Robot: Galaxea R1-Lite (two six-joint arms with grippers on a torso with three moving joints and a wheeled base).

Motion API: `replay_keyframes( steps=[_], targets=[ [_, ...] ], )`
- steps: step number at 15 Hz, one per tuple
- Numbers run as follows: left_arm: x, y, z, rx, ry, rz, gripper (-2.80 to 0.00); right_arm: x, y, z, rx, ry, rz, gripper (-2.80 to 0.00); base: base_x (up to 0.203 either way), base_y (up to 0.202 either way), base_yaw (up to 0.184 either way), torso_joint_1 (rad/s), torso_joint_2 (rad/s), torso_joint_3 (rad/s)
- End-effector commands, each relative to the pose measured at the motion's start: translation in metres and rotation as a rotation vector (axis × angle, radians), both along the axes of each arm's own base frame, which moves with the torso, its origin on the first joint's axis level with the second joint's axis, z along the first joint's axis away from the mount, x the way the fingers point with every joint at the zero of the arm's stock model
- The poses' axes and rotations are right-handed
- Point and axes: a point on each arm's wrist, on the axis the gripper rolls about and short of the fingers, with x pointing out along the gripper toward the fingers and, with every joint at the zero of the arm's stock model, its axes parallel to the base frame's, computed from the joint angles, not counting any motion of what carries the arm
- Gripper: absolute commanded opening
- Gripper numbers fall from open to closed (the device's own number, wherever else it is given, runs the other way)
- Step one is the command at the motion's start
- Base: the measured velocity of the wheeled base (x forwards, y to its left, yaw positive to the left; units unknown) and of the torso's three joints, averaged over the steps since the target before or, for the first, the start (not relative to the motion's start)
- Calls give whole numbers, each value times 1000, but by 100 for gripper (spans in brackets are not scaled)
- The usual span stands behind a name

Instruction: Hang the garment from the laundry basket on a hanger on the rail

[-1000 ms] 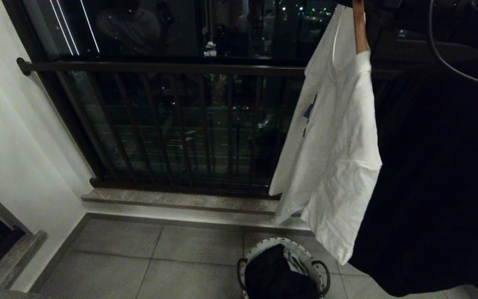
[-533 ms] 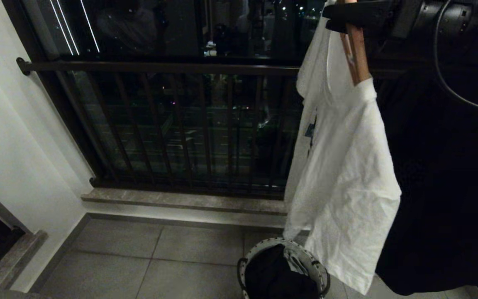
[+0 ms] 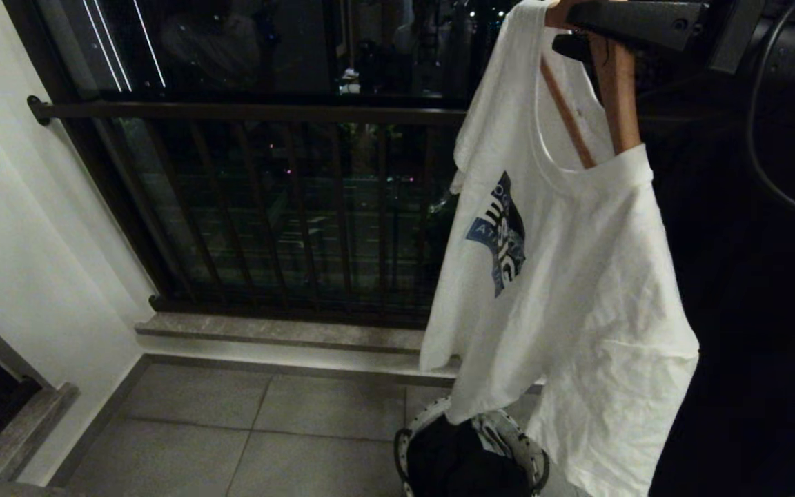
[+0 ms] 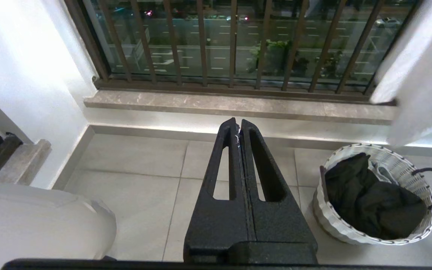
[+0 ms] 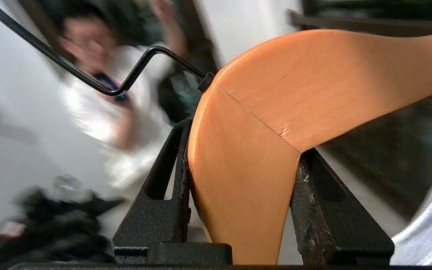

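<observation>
Since a second ago the white short-sleeved T-shirt (image 3: 563, 276) has swung round on its orange-brown wooden hanger (image 3: 615, 96): it hung edge-on then, and now its front faces the head camera, so the blue and black chest print (image 3: 501, 235) shows and the lower hem drops over the far rim of the basket. The black right gripper (image 5: 240, 195) has come further into the head view at the top right; its two fingers are pinched on the wooden neck of the hanger, just below the black wire hook (image 5: 126, 75). The black left gripper (image 4: 240, 129) hangs idle over the grey tiled floor (image 4: 133, 172) with its two fingers pressed together on nothing. One small round white woven laundry basket (image 4: 407, 168) with black loop handles stands on the tiles below the shirt, and a heap of dark clothing (image 4: 369, 202) lies in it. One dark metal balcony railing (image 3: 266, 110) crosses behind. One T-shirt, one hanger, one basket, two grippers.
</observation>
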Motion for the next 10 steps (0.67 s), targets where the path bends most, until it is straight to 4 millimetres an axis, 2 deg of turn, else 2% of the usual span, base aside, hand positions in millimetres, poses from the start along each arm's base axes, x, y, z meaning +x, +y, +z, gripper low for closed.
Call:
replay_keyframes(
  steps=[1, 5, 8, 10],
  targets=[
    [0, 0, 0, 0, 1, 0, -280, 18, 3, -6, 67, 50, 58, -280, 0, 0, 0, 0, 0, 0],
    [0, 0, 0, 0, 1, 0, -280, 45, 8, -14, 152, 105, 200, -280, 0, 0, 0, 0, 0, 0],
    [0, 0, 0, 0, 1, 0, -280, 57, 11, -18, 145, 98, 218, -280, 0, 0, 0, 0, 0, 0],
    [0, 0, 0, 0, 1, 0, -280, 58, 12, -21, 136, 92, 219, -280, 0, 0, 0, 0, 0, 0]
  ],
)
